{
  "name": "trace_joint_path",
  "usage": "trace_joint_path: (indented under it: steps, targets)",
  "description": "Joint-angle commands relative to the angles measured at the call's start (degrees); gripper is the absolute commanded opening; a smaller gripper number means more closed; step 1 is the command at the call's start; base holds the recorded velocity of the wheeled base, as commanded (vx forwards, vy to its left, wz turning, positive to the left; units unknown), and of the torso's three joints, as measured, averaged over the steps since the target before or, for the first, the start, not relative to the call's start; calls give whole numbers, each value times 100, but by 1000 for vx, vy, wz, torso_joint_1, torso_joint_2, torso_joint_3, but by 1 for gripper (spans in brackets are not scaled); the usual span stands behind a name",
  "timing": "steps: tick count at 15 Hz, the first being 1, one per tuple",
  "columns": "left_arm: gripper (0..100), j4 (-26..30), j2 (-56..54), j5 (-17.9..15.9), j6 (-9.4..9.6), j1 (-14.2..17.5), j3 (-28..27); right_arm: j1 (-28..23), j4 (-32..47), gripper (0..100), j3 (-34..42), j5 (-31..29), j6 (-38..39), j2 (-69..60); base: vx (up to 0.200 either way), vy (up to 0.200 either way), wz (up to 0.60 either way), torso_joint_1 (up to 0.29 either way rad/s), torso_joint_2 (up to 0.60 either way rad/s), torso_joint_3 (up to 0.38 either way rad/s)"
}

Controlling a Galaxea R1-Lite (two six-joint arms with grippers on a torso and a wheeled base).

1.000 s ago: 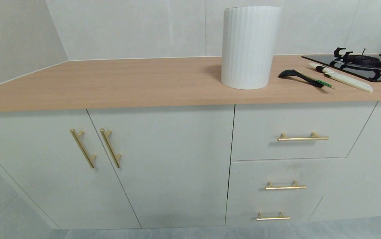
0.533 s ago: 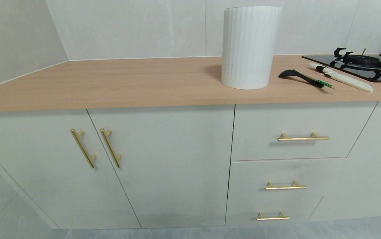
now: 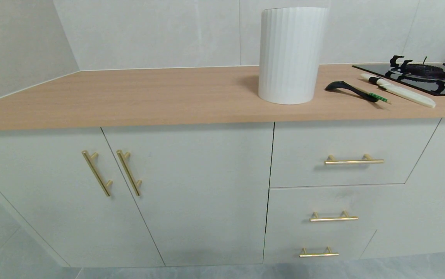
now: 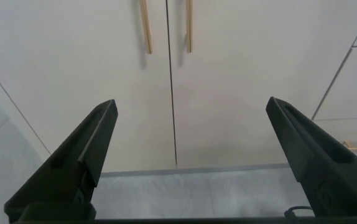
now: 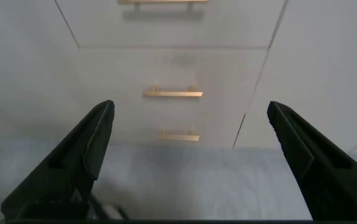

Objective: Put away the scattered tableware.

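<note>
White ribbed holder [image 3: 290, 54] stood on counter [image 3: 148, 97], black spoon [image 3: 350, 90] and knife [image 3: 398, 90] lay beside it, left gripper [image 4: 191, 102] and right gripper [image 5: 190, 104] low before cabinets, jaws spread wide, empty

One white canister [image 3: 289, 56], one black ladle [image 3: 350, 91], one knife [image 3: 400, 92], five gold handles [image 3: 354, 161].

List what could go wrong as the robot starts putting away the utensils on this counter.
The knife lies beside the stove; a grasp there may strike it.
The black spoon and chopsticks lie together; lifting one may drag the other.
The left gripper and right gripper face the cabinets below the counter; rising may clip its edge.
</note>
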Motion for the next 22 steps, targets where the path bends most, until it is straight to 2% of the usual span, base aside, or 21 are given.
trace_joint_path:
  steps: [1, 2, 3, 4, 8, 12, 14, 18, 22]
  targets:
    - [100, -2, 7, -2, -5, -4, 1, 462, -36, 100, -1202, 109, -29, 2741, 0, 0, 0, 0, 0, 0]
    - [100, -2, 7, -2, -5, -4, 1, 462, -36, 100, -1202, 109, -29, 2741, 0, 0, 0, 0, 0, 0]
    - [100, -2, 7, -2, -5, -4, -8, 594, -36, 100, -1668, -93, -187, 3681, 0, 0, 0, 0, 0, 0]
    - [100, -2, 7, -2, -5, -4, 1, 620, -36, 100, -1852, -128, -196, 4094, 0, 0, 0, 0, 0, 0]
    - [100, -2, 7, -2, 4, -4, 1, 647, -150, 100, -1966, -84, -187, 5404, 0, 0, 0, 0, 0, 0]
    - [100, -2, 7, -2, -5, -4, 1, 638, -801, 100, -1905, -154, -161, 6555, 0, 0, 0, 0, 0, 0]
    - [100, -2, 7, -2, -5, -4, 1, 638, -1662, 100, -1764, -357, -152, 7426, 0, 0, 0, 0, 0, 0]
    - [100, -2, 7, -2, -5, -4, 1, 638, -4264, 100, -1483, -937, -55, 8814, 0, 0, 0, 0, 0, 0]
    - [100, -2, 7, -2, -5, 5, 1, 585, -5705, 100, -1509, -1025, 173, 9535, 0, 0, 0, 0, 0, 0]
